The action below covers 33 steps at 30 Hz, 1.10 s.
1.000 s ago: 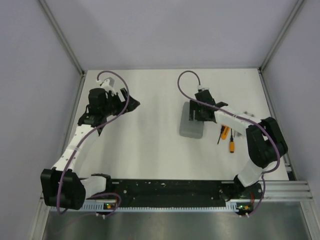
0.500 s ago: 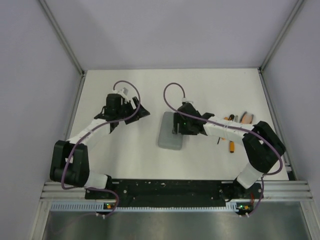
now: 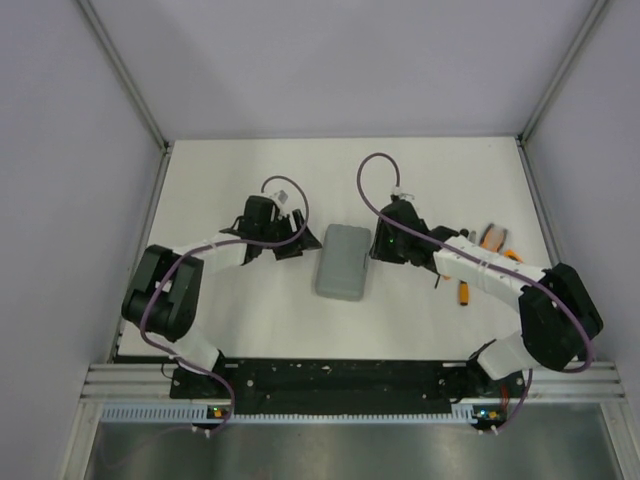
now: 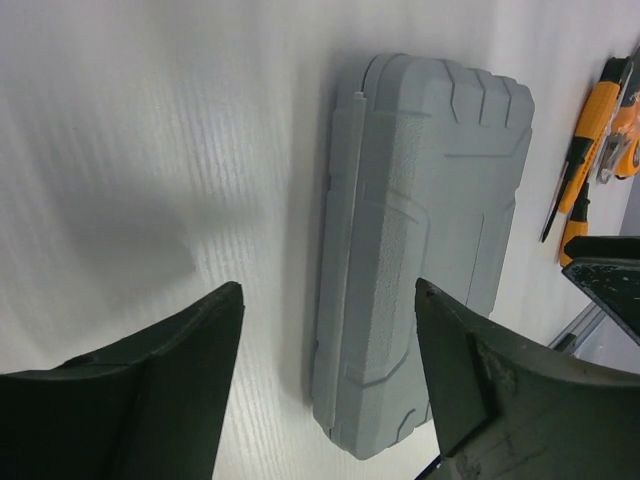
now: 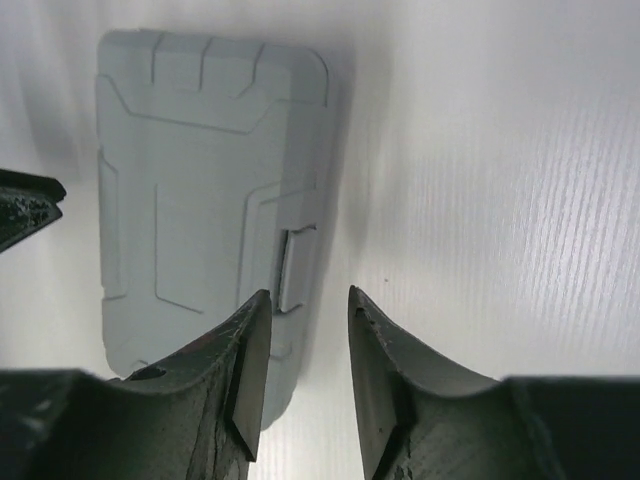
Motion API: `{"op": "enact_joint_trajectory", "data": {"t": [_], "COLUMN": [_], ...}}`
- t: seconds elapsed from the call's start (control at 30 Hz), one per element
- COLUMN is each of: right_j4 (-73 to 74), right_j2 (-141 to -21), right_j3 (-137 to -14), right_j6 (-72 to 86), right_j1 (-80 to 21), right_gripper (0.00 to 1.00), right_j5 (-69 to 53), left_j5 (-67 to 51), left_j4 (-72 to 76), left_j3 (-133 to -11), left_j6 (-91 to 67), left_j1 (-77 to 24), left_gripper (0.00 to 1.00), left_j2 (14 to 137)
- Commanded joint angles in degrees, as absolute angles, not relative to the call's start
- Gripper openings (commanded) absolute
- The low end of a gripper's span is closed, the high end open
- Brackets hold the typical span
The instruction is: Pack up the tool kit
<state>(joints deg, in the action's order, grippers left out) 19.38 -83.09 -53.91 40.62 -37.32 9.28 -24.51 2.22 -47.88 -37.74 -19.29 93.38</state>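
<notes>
Shifted grey case (image 3: 343,262) leftward to mid-worktop (image 3: 450,180), lid shut. Flanked by left pincer (image 3: 288,243), spread wide and empty, and right pincer (image 3: 378,245), narrowed, gripping nothing. Screwdrivers (image 3: 464,291) lying outside, rightward; likely means opening comes next.

White matte surface (image 3: 250,320), finely ribbed up close. Pale lilac-grey back wall (image 3: 340,60), left wall (image 3: 60,200) and right wall (image 3: 612,200) enclosing it. Slanted aluminium posts (image 3: 122,72) at both rear corners. Grooved aluminium rail (image 3: 560,378) along near edge, brushed metal sheet (image 3: 350,450) below. Soft, even light, diffuse shadows.
</notes>
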Motion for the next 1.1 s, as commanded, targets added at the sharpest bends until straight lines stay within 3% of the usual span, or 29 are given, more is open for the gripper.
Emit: {"op": "enact_joint_trajectory", "data": {"t": [0.0, 0.2, 0.63, 1.07], "right_j4": [15.74, 10.29, 5.89, 11.42], "right_j2": [-83.84, -85.6, -86.66, -90.18], "right_j3": [-52.04, -48.87, -47.55, -49.75], "right_j6": [40.25, 41.13, 42.45, 42.01], "right_j1": [-36.74, -35.07, -34.36, -34.37], "right_gripper": [0.34, 0.32, 0.31, 0.26], "right_j5": [6.08, 0.8, -2.9, -0.53], "left_j5": [-26.45, -29.71, -33.31, -26.37], "left_j4": [6.32, 8.52, 11.6, -8.69], "left_j3": [-49.4, -48.96, -48.51, -53.18], "left_j6": [-37.71, -37.35, -37.35, -34.72], "left_j1": [-21.0, -21.71, -22.59, -24.08], "left_gripper": [0.71, 0.6, 0.68, 0.53], "left_j2": [95.09, 97.21, 98.44, 102.57]}}
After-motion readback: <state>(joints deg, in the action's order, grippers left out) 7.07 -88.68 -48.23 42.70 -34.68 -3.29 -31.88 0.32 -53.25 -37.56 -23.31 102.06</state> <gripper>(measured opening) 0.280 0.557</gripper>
